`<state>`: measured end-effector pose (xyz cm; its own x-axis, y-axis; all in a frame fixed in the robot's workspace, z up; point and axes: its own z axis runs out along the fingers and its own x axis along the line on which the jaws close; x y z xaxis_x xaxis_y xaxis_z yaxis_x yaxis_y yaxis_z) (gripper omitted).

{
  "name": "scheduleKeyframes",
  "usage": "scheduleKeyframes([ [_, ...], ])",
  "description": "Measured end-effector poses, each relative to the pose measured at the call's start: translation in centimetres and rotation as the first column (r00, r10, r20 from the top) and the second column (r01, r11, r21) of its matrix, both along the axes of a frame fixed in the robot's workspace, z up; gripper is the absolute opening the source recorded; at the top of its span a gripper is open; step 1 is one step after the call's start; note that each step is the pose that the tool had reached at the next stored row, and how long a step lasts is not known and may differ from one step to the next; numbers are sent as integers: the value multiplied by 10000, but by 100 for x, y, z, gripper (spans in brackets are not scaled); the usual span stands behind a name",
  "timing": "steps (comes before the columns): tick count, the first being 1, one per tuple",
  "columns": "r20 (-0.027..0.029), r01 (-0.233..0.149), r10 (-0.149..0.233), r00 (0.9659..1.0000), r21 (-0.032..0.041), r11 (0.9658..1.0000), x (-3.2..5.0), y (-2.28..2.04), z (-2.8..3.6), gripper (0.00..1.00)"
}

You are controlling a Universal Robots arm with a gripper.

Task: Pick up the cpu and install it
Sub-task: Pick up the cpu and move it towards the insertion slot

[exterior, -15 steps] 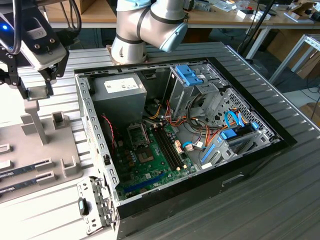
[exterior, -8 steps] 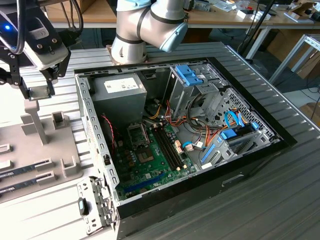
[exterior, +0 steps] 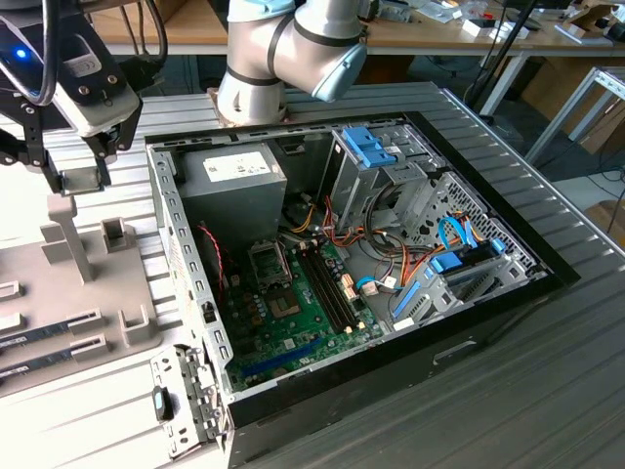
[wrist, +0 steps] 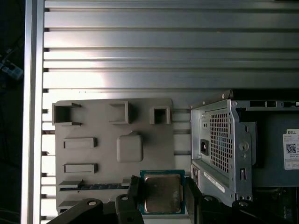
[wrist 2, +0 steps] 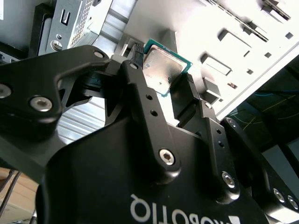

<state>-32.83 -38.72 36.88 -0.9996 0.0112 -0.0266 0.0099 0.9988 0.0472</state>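
In the exterior view, the end effector (exterior: 76,168) hangs at the upper left of the frame, above the grey moulded fixture plate (exterior: 59,303) and well apart from the open computer case (exterior: 172,230). Inside the case sit a matte grey power-supply box (exterior: 232,186) and a green motherboard (exterior: 293,313). The dark metal socket (exterior: 269,262) on the board is square-framed, and the chip is not in it. So the pick-up looks done and the install does not.

In the second wrist view, the end effector (wrist 2: 162,77) is closed on the cpu (wrist 2: 161,64) — its black, bolt-studded fingers (wrist 2: 140,98) press two opposite edges. The chip is a thin square with a brushed silver lid that catches the light, and a green rim peeks out round it.

In the first wrist view, the cpu (wrist: 162,192) is clamped flat between the fingers (wrist: 133,193), lid facing the camera. Beyond it lies the fixture plate (wrist: 93,130), dull grey plastic with square pockets and narrow slots. The case (wrist: 224,140) stands just beside it, its sheet-metal rear perforated. Both rest on a ribbed aluminium tabletop (wrist: 140,42) — long bright slats with dark grooves between.
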Motion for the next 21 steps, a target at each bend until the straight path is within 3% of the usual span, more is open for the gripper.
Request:
scheduleKeyframes([
  [4,0,0,0,10000,0,10000,16,0,-1,47],
  [6,0,0,0,10000,0,10000,91,0,-4,47],
  [9,0,0,0,10000,0,10000,113,0,-5,47],
  [21,1,0,0,10000,0,10000,150,0,-7,47],
])
